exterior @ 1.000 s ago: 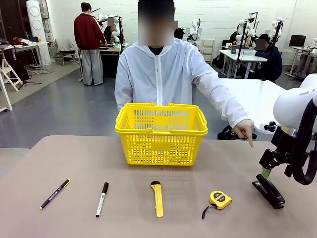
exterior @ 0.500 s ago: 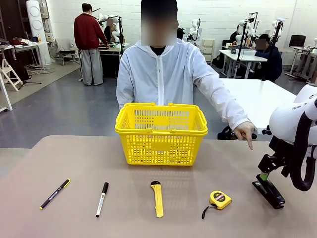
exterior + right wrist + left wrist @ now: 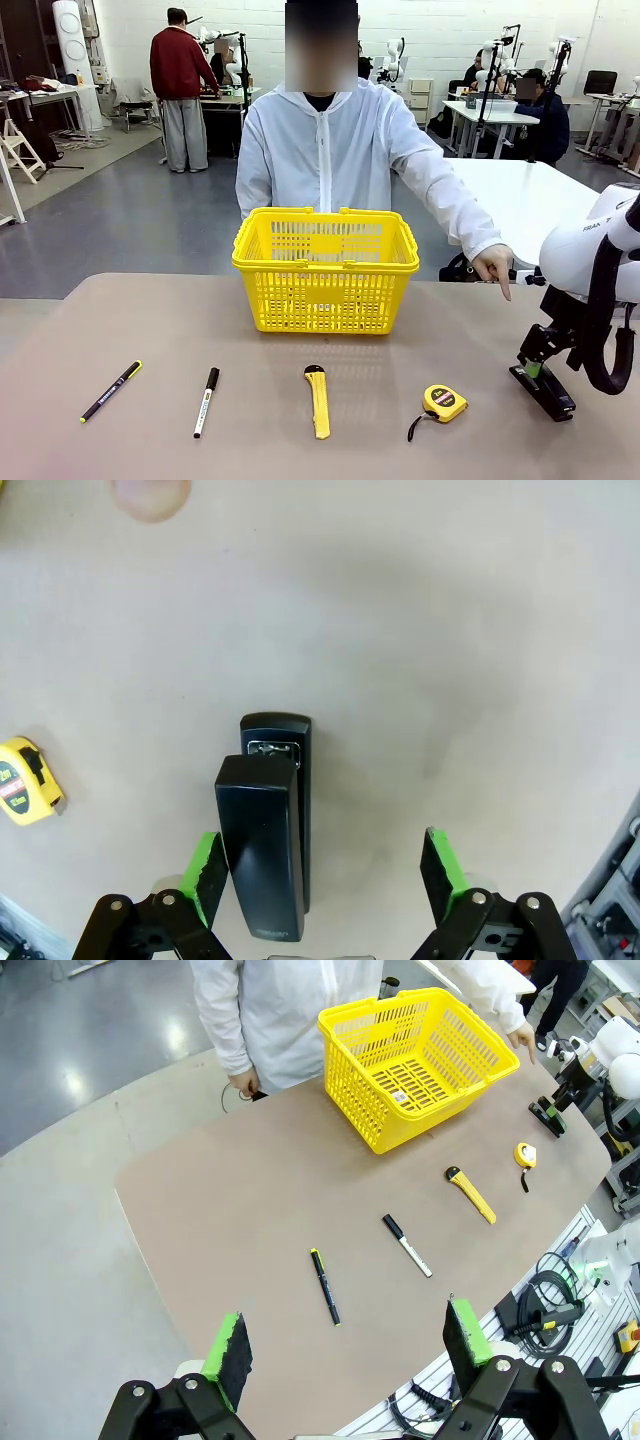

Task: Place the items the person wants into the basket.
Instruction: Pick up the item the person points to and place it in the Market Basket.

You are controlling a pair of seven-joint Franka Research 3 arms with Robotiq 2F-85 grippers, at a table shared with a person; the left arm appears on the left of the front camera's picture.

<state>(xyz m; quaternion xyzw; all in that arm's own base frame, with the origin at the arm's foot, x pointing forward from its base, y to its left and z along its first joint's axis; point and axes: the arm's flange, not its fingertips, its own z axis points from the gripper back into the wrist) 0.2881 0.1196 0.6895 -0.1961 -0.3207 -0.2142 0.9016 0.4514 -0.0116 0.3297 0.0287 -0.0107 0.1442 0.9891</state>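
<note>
Tan surfacing covers the bench [image 3: 150, 320] that carries everything. At its far side stands the person [image 3: 330, 150] in a white hooded coat, one pointing hand [image 3: 494, 266] aimed downward just beyond the right end effector [image 3: 322, 865]. The yellow basket [image 3: 325, 262] sits upright in front of the person, well to the left of that end effector and far ahead of the left end effector [image 3: 350, 1345]. The left end effector hangs high over the near edge, released, with nothing between its green pads. The right end effector is low over the bench, also released, jaws spread wide astride a black stapler [image 3: 265, 830]. The stapler lies nearer one pad and may touch it, though the wrist view leaves that unclear. A yellow utility knife [image 3: 317, 401] and a yellow tape measure [image 3: 443, 402] lie left of the right end effector. The white marker [image 3: 407, 1245] and the black pen [image 3: 325, 1286] lie apart on the bench, below and ahead of the left end effector, both outside the basket.
</note>
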